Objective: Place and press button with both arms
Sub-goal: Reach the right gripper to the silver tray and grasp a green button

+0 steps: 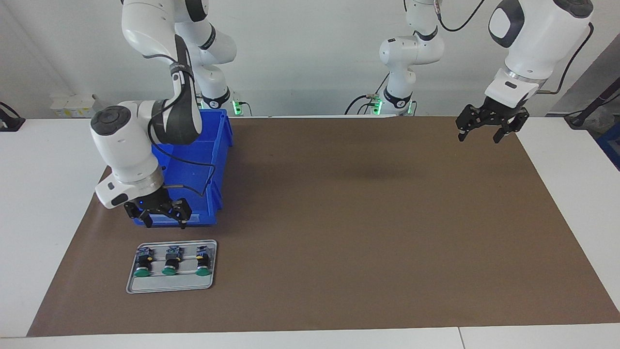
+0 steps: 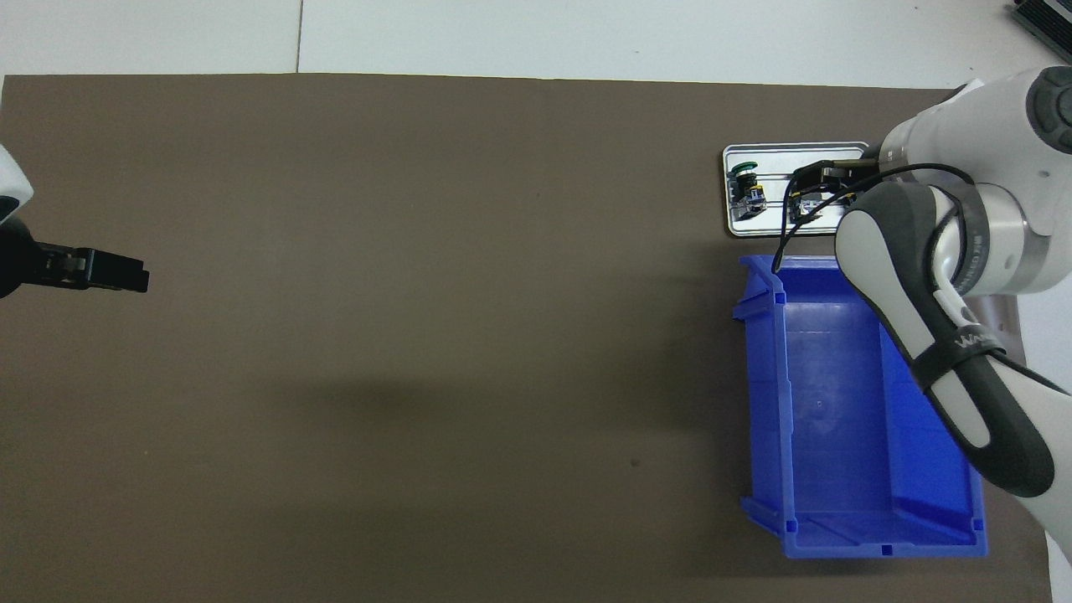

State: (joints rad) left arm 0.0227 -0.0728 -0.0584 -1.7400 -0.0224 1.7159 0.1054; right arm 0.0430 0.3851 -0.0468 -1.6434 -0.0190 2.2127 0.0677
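In the facing view we see three buttons lying on a grey tray (image 1: pixel 133 283), which sits farther from the robots than the blue bin (image 1: pixel 215 160). The middle button (image 1: pixel 170 262) looks light, rigid and smooth, so we would grip its black body, not the green cap. The right gripper (image 1: pixel 163 218) hangs above the tray's near edge, jaws spread and empty. The left gripper (image 1: pixel 487 131) waits, open, over the left arm's end of the mat (nothing near it).

From overhead, the right arm hides the right part of the tray (image 2: pixel 737 228); one button (image 2: pixel 746 186) shows whole, another in part. Neighbouring buttons crowd the grasp.
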